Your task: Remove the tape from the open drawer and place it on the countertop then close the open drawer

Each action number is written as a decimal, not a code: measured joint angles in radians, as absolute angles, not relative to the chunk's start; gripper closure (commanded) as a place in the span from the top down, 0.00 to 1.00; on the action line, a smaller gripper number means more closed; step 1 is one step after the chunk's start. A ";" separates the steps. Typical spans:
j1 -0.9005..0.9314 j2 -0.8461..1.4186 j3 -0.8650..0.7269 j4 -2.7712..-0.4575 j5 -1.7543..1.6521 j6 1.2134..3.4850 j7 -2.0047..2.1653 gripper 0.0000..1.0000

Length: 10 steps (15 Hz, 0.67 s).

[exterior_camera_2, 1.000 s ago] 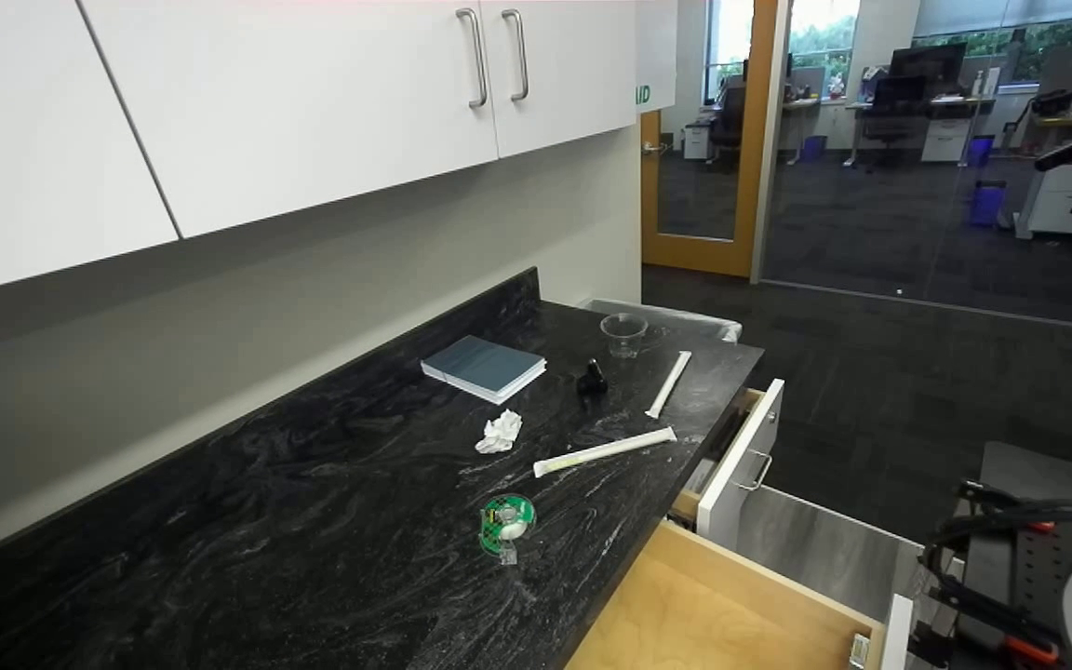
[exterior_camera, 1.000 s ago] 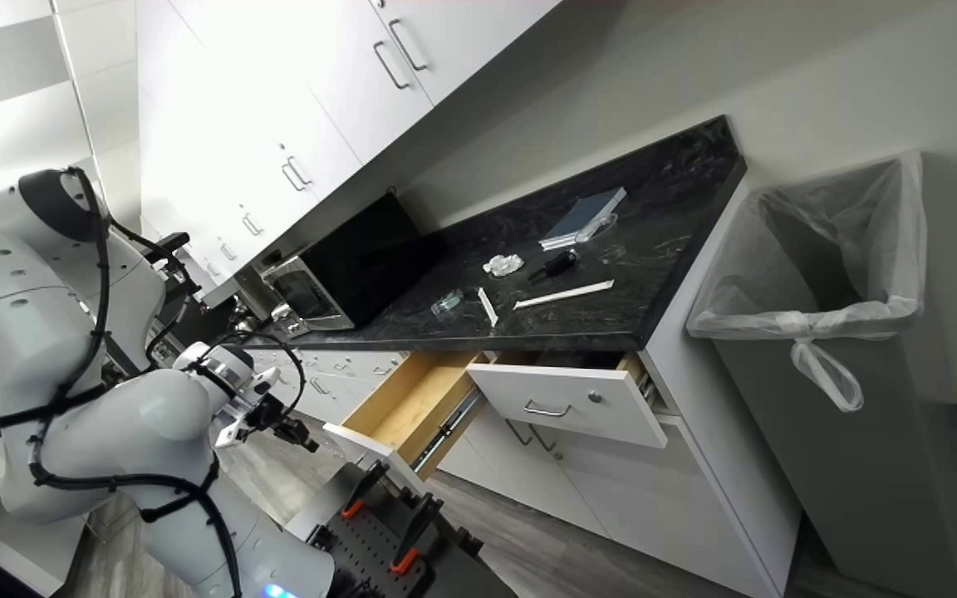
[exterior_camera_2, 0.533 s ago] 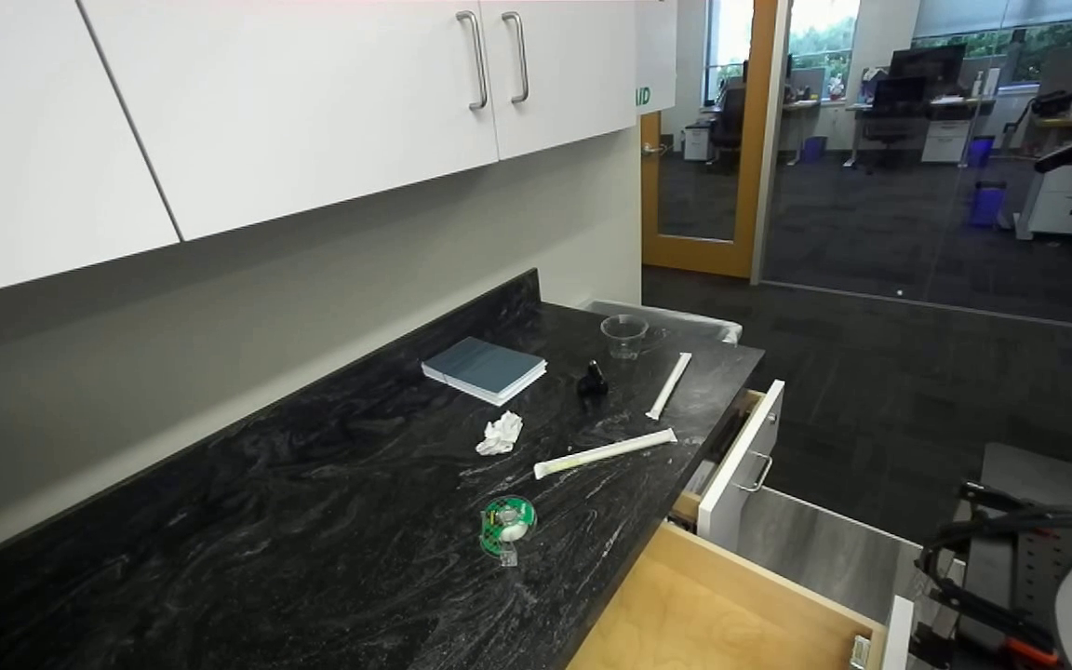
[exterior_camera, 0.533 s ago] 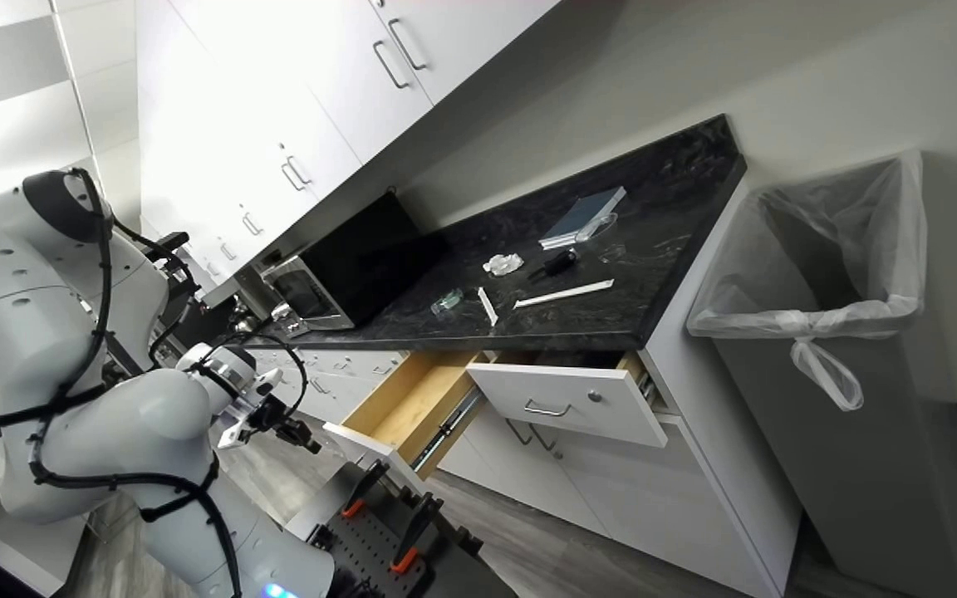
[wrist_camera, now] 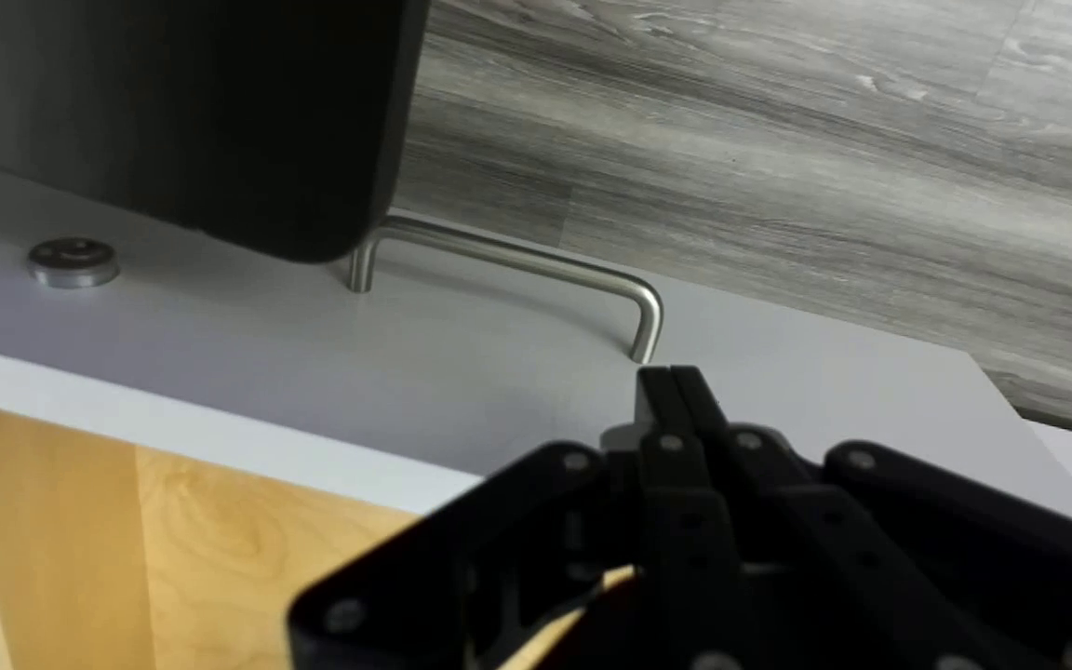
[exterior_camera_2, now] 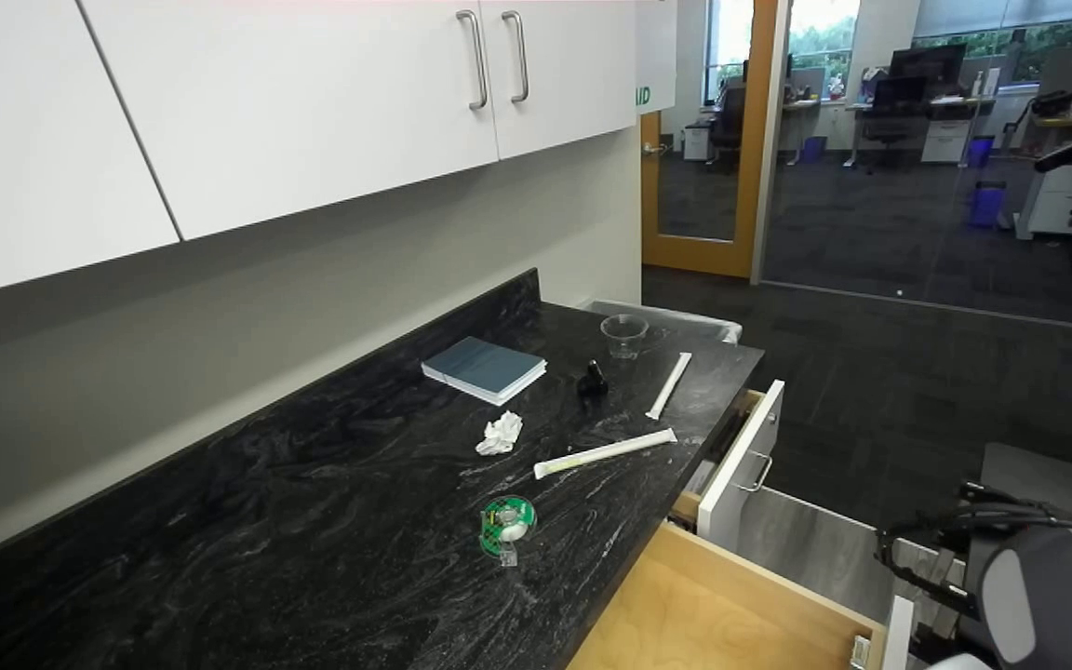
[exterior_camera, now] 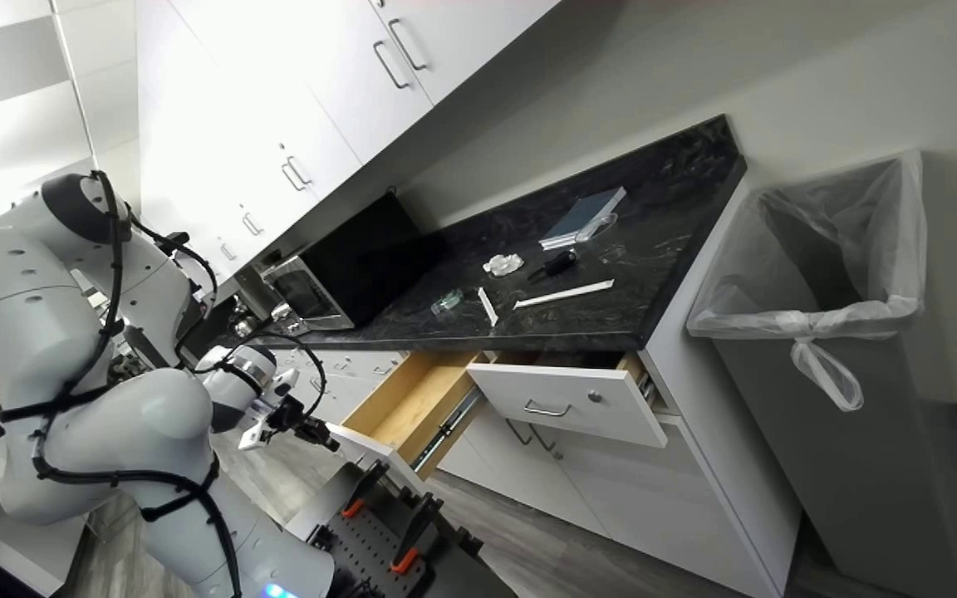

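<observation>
The green tape [exterior_camera_2: 506,526] lies on the black countertop [exterior_camera_2: 313,521]; it also shows in an exterior view [exterior_camera: 447,302]. The open drawer [exterior_camera: 412,407] is pulled far out, and its wooden inside [exterior_camera_2: 713,605] holds nothing that I can see. In the wrist view its front [wrist_camera: 313,372] has a bar handle [wrist_camera: 527,263] and a round lock. My gripper [wrist_camera: 672,372] is shut and empty, fingertips pointing at the drawer front beside the handle's end. It is outside the drawer front in an exterior view [exterior_camera: 334,445]; I cannot tell whether it touches.
A wider drawer [exterior_camera: 566,403] beside it is partly open. A dark board with clamps [exterior_camera: 379,531] stands near the drawer front; a dark panel [wrist_camera: 220,112] covers part of the handle side. Straws [exterior_camera_2: 606,453], crumpled paper [exterior_camera_2: 500,434] and a book [exterior_camera_2: 485,368] lie on the countertop.
My arm and shut gripper have moved right in an exterior view, closer to the open drawer's front. The tape and both drawers have not moved.
</observation>
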State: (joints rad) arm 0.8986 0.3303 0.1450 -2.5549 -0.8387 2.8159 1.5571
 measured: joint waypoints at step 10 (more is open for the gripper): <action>1.014 0.443 -0.043 -2.467 -1.144 2.855 1.762 0.03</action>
